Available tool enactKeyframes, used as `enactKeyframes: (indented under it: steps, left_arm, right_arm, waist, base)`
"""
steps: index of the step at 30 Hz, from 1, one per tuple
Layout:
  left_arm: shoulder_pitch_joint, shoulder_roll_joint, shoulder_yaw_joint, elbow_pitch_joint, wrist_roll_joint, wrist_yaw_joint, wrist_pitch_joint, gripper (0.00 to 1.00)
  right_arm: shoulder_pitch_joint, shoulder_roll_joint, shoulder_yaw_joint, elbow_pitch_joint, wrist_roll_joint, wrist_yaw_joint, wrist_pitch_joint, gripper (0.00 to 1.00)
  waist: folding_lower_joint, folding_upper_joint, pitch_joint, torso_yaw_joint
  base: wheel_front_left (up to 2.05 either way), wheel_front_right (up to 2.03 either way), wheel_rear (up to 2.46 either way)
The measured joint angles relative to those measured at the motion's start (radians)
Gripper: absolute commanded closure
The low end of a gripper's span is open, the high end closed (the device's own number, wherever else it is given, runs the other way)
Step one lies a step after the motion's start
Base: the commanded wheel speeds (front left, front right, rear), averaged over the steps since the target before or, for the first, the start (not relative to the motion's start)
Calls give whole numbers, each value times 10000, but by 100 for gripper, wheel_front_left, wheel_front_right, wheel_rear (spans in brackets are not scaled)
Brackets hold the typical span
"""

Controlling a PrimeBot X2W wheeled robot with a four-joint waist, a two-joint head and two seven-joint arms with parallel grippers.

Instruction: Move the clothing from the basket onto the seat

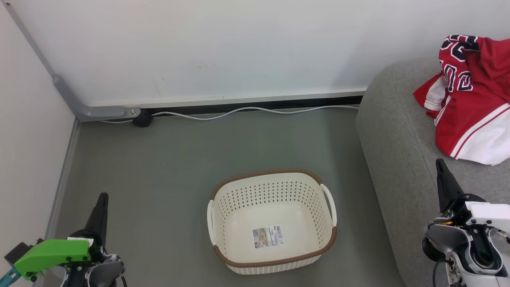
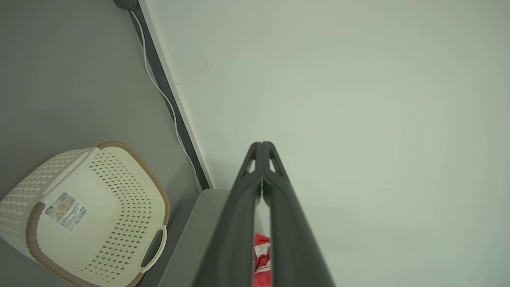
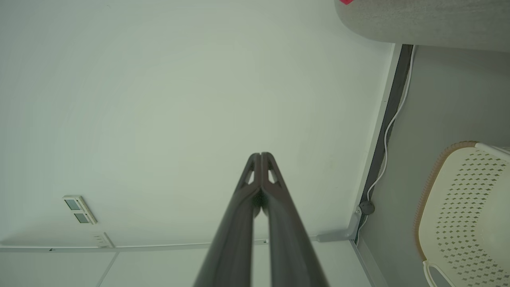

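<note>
Cream perforated plastic basket [image 1: 271, 191] stood on the grey floor [image 1: 159, 167], left of the large grey fabric sofa [image 1: 394, 151].
The red white-trimmed garments [image 1: 474, 103] lay on the sofa, behind and right of the basket, well apart from it. A thin white cable [image 1: 247, 109] ran along the foot of the white wall [image 1: 199, 48], behind the basket.

We see soft, even, fairly bright light with no glare: the basket [image 1: 267, 172], ahead and to the right of the left claw [image 1: 102, 196], throws only a faint shadow on the floor [image 1: 159, 159], and the seat's [image 1: 398, 159] flank left of the right claw [image 1: 439, 161] lies in mild shade. In the wrist views each claw's own fingers [image 2: 235, 231] loom dark and slightly soft, and the wall [image 2: 358, 119] beyond their tips dims toward the corners. In the left wrist view the cable [image 2: 175, 121], left of that claw, bows with the wide lens.
</note>
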Motion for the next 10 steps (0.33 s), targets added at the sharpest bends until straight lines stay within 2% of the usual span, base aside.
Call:
enactKeyframes:
  steps: [10]
  left_arm:
    - [0, 0, 4, -8, 0, 0, 0, 100]
  right_arm:
    - [0, 0, -4, -2, 0, 0, 10, 100]
  waist:
    - [0, 0, 1, 0]
  base:
    - [0, 0, 0]
